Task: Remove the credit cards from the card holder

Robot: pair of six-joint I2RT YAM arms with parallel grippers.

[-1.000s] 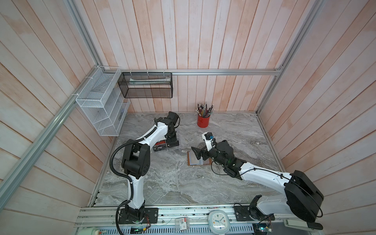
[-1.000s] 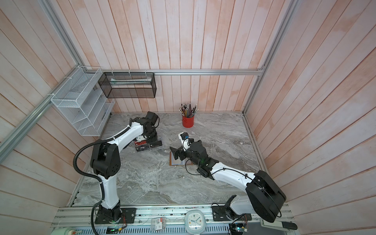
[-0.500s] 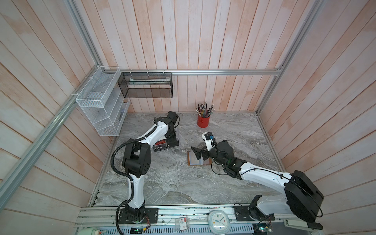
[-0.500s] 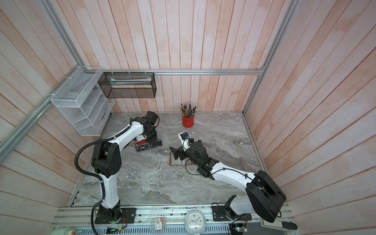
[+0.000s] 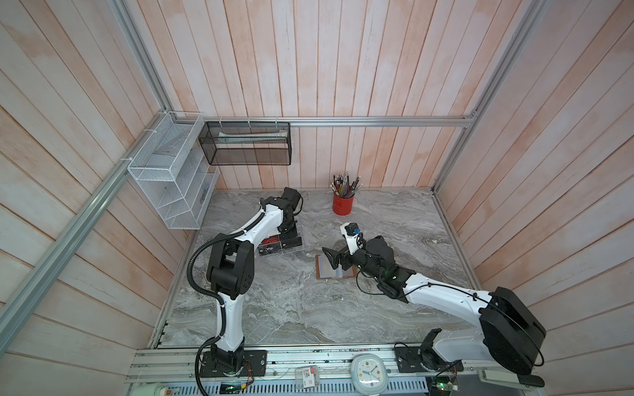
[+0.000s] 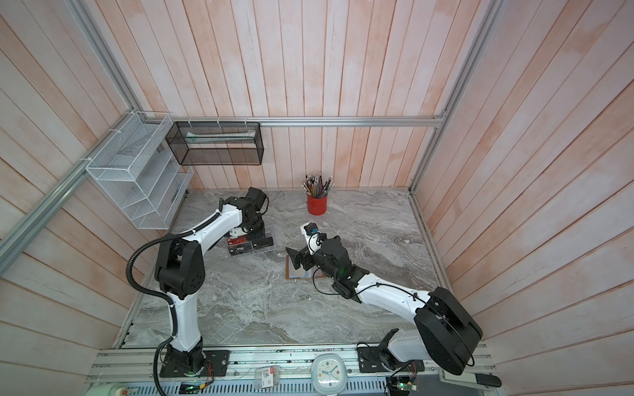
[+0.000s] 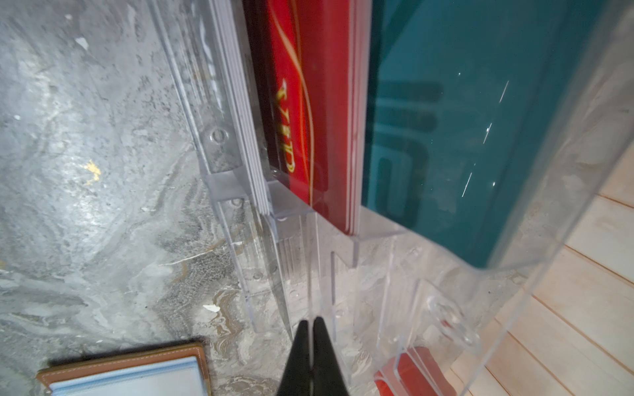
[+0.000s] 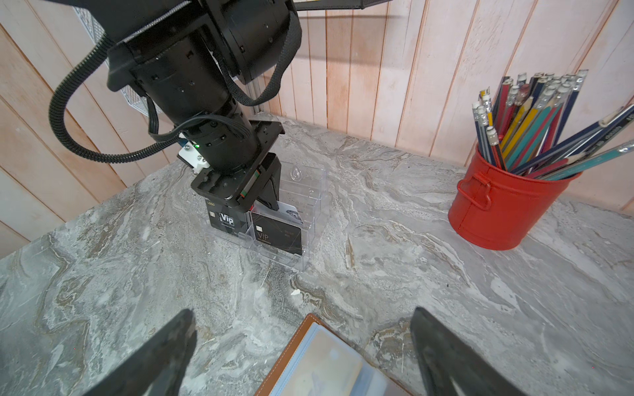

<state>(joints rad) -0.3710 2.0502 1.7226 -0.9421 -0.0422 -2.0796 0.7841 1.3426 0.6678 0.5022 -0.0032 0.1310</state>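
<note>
- The wire shelf (image 5: 164, 192) hangs on the left wall over the left edge of the desk (image 5: 291, 308). The left arm works close beside it, so room to swing that way is tight.
- The left pincer (image 7: 311, 324) is pressed together, with nothing visible between its tips. It reaches down into the clear rack (image 8: 314, 219), behind the black Vip cards (image 8: 276, 236).
- A whitish card (image 8: 290, 210) stands in the rack next to that pincer. It may be one of the credit cards, though it shows too small to be sure.
- In both top views no loose card lies on the bare desk.
- The card holder (image 5: 334, 271) lies open and flat near the middle of the desk, apart from the rack, with its sleeves facing up.
- A pale yellowish face shows through the top sleeve (image 8: 329, 367). I judge that at least one card is inside and the task is partway at most.
- The right pincer (image 8: 302, 313) is spread wide and hovers over the holder's edge nearest the rack, gripping nothing.
- Bare desk lies in front of the holder and to its right, which gives open room for setting cards down.
- The red pencil pot (image 5: 342, 205) stands near the back wall, well apart from the holder.
- On the right the desk ends at the wall, and the right arm lies across that front corner.
</note>
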